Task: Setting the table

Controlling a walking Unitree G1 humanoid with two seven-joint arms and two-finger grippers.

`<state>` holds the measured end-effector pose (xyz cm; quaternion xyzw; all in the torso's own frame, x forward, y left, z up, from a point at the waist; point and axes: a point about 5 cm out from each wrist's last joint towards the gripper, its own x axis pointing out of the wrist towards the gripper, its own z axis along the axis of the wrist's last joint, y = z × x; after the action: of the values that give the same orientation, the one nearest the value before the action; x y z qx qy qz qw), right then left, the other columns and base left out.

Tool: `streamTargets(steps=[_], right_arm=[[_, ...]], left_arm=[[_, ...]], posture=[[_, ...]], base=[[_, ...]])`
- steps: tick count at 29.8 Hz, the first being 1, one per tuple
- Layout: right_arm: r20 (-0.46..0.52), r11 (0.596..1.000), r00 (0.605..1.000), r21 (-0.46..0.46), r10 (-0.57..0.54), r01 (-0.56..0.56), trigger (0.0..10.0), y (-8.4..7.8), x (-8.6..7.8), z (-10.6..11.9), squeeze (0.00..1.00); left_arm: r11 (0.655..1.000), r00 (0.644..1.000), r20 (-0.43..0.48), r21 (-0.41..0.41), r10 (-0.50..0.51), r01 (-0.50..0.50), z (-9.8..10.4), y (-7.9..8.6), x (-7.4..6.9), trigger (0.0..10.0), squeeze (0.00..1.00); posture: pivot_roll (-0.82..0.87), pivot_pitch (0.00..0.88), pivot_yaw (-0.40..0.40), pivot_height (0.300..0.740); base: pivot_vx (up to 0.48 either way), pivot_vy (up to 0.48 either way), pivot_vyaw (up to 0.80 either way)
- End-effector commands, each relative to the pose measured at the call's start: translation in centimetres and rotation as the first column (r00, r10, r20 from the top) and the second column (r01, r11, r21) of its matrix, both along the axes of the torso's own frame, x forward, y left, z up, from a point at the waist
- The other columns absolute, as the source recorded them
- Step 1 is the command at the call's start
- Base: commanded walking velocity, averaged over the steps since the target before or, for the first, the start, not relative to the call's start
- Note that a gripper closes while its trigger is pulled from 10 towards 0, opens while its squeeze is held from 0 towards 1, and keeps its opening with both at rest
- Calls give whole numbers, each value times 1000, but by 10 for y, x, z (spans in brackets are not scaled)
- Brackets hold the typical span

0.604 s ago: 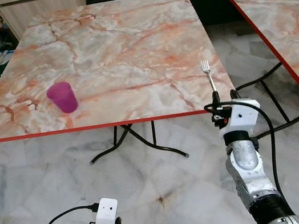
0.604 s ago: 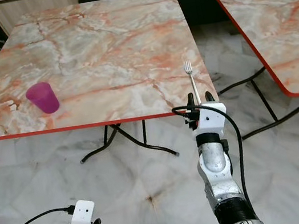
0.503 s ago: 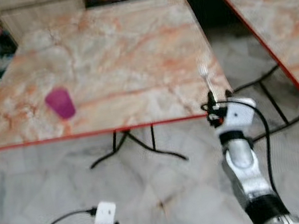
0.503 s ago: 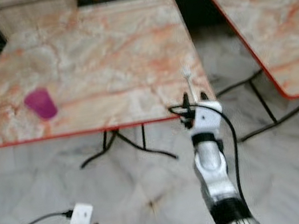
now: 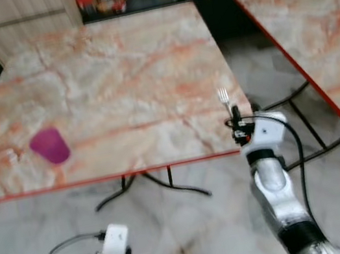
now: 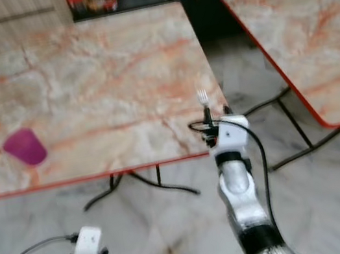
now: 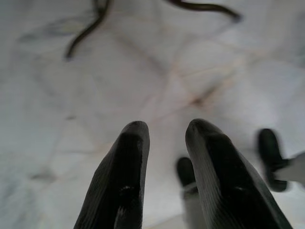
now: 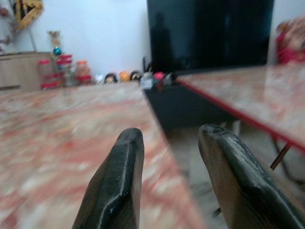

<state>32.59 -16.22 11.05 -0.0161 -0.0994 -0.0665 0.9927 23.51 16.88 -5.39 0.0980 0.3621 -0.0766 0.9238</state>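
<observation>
Risk: the fork (image 5: 222, 96) is right by the near edge of the table (image 5: 119, 63), close to the corner. A bump from the R gripper (image 5: 234, 119) could push it off onto the floor. The head pics are blurry, so aiming is hard too. The 2nd table (image 5: 310, 23) is at 3 o'clock w/ a gap between, and a wide swing could hit it.

R gripper: sits at the table edge, fork at its 12 o'clock, just past the tips. In the wrist pic its fingers (image 8: 119, 186) are spread apart w/ nothing between them. Can't tell if they touch the fork.

L gripper (image 7: 167, 126): hangs low over the floor, fingers a bit apart, holding nothing.

The cup (image 5: 50, 146) stands at 9 o'clock from the fork, well apart.
</observation>
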Motion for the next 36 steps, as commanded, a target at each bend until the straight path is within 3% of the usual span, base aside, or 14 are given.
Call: streamTargets(steps=[1, 19, 28, 29, 30, 31, 36], right_arm=[[23, 1000, 999, 13, 25, -25, 10000, 10, 3, 7, 0], [22, 1000, 1000, 0, -1, 1, 10000, 4, 3, 11, 0], [24, 1000, 1000, 3, -8, 8, 10000, 6, 2, 13, 0], [7, 1000, 1000, 7, -21, 21, 10000, 5, 1, 12, 706], [7, 1000, 1000, 7, -21, 21, 10000, 5, 1, 12, 706], [2, 999, 1000, 34, -20, 20, 10000, 6, 0, 11, 1000], [-90, 999, 996, 32, 12, -9, 10000, 10, -1, 2, 965]], left_arm=[[1000, 1000, -13, 19, 17, -16, -1, 11, -3, 10000, 0], [1000, 1000, -23, 18, 17, -16, -3, 11, -6, 10000, 0], [999, 999, -30, 32, 18, -17, -4, 13, -7, 10000, 0], [999, 999, -45, 47, 21, -19, -5, 16, -9, 10000, 0], [999, 999, -45, 47, 21, -19, -5, 16, -9, 10000, 0], [999, 999, -48, 46, 23, -21, -5, 16, -9, 10000, 0], [999, 999, -47, 48, 26, -23, -5, 17, -9, 10000, 0]], posture=[[-40, 94, 8, 740], [-41, 123, 15, 740], [-46, 137, 23, 740], [-49, 139, 24, 740], [-49, 139, 24, 740], [-47, 143, 25, 740], [-49, 147, 27, 740]], base=[[334, 0, 0], [322, 0, 0], [0, 0, 0], [0, 0, 0], [0, 0, 0], [0, 0, 0], [0, 0, 0]])
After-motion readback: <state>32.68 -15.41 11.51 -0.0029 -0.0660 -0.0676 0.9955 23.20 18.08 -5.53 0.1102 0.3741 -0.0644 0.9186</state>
